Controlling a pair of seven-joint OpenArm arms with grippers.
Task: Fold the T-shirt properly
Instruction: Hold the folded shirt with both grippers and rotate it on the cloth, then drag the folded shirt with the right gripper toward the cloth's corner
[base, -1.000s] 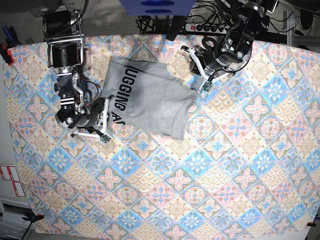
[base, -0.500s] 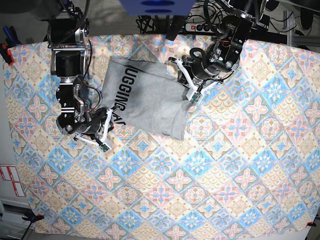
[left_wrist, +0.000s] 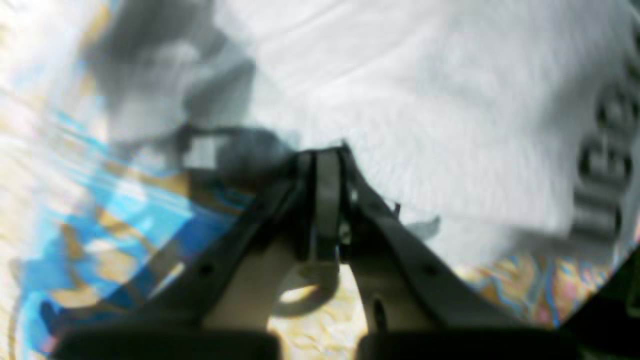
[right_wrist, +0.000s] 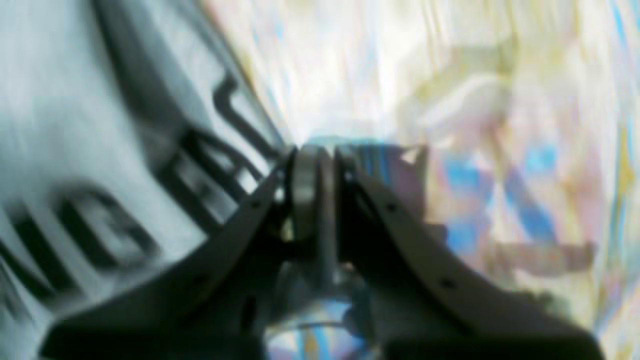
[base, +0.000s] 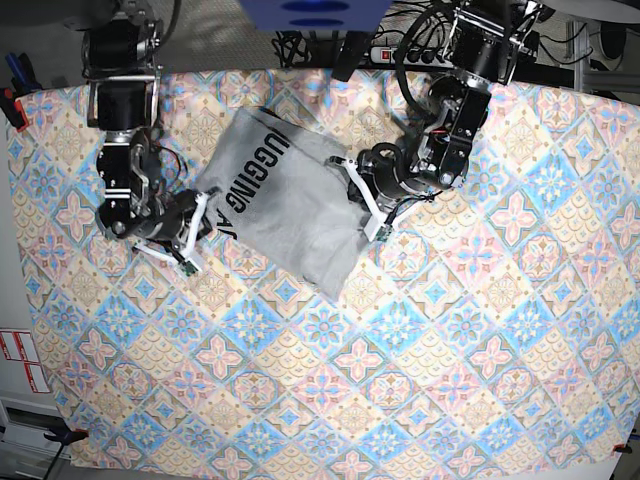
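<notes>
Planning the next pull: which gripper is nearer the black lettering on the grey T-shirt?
Right. The right gripper sits at the light grey cotton T-shirt's edge beside the black lettering; the left gripper is at the opposite, plain edge.

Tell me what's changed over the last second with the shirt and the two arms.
The T-shirt has swung round, its lower corner now pointing further toward the camera's near side. The left gripper has moved toward the camera's near side, still at the shirt's plain edge. The right gripper shifted slightly down beside the lettered edge. Both sets of jaws look closed in the wrist views. The tablecloth lies as before.
</notes>
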